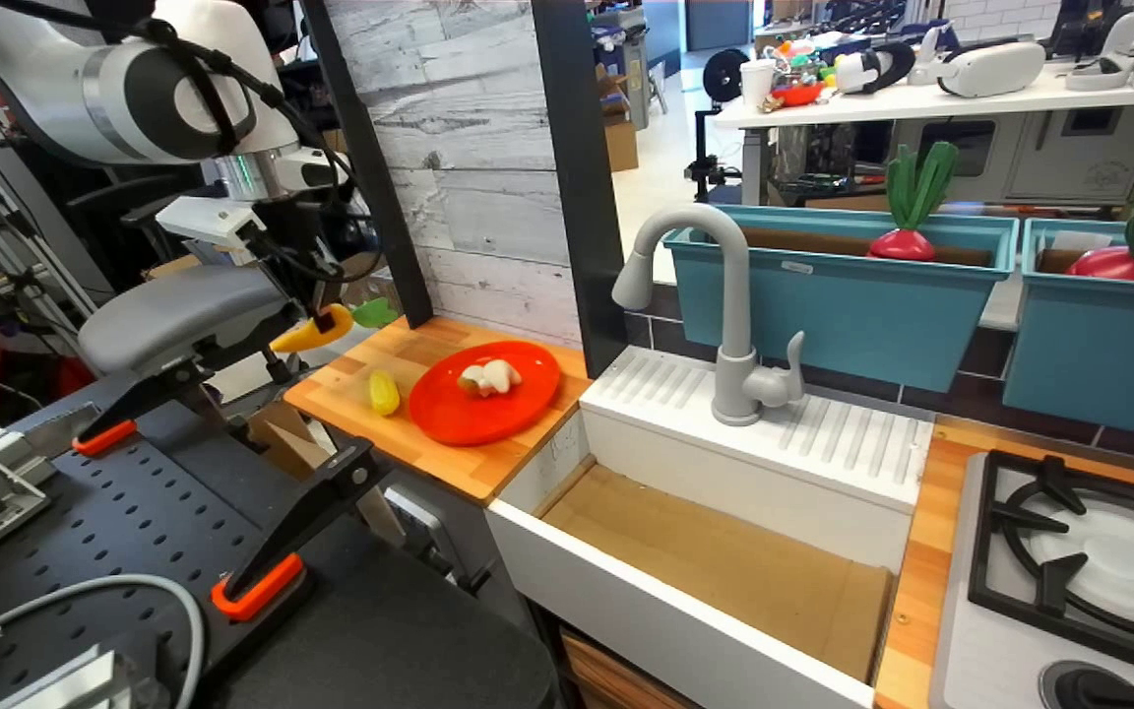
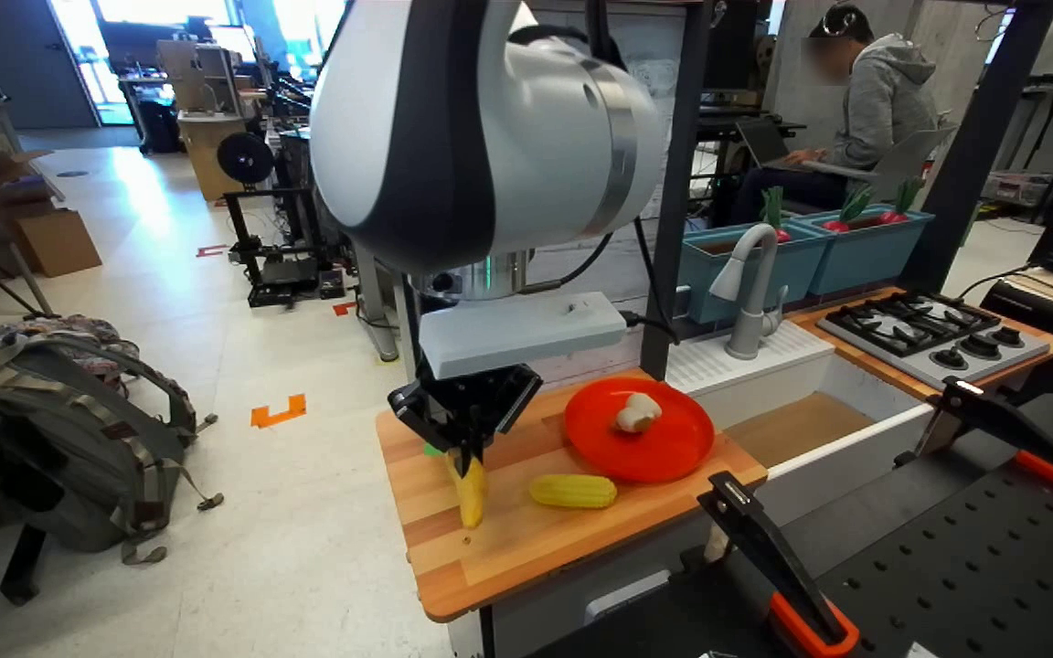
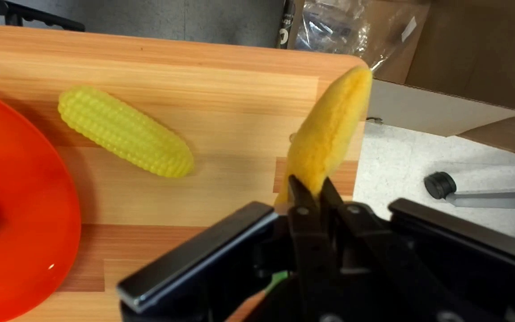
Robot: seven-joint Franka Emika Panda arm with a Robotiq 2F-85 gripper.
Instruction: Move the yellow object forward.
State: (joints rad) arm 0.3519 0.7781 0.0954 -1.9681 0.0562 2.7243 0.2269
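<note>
The yellow object is a banana-like toy [image 3: 329, 129], which also shows in both exterior views [image 1: 313, 331] [image 2: 471, 498]. My gripper [image 3: 310, 182] is shut on it near one end. The gripper also shows in the exterior views [image 1: 321, 313] [image 2: 465, 457]. The banana sticks out past the fingertips and looks held above the wooden board [image 3: 221, 138], near the board's end. The part between and behind the fingers is hidden in the wrist view. A lighter yellow corn toy [image 3: 125, 132] lies on the board, apart from the gripper, also in the exterior views [image 1: 383, 393] [image 2: 572, 491].
A red plate [image 2: 600, 448] holding a pale lump [image 2: 638, 413] lies beside the corn. A green piece [image 1: 375, 313] shows behind the gripper. The sink [image 1: 675, 630] and faucet [image 1: 734, 286] adjoin the board. A black clamp [image 2: 769, 548] stands by the front edge.
</note>
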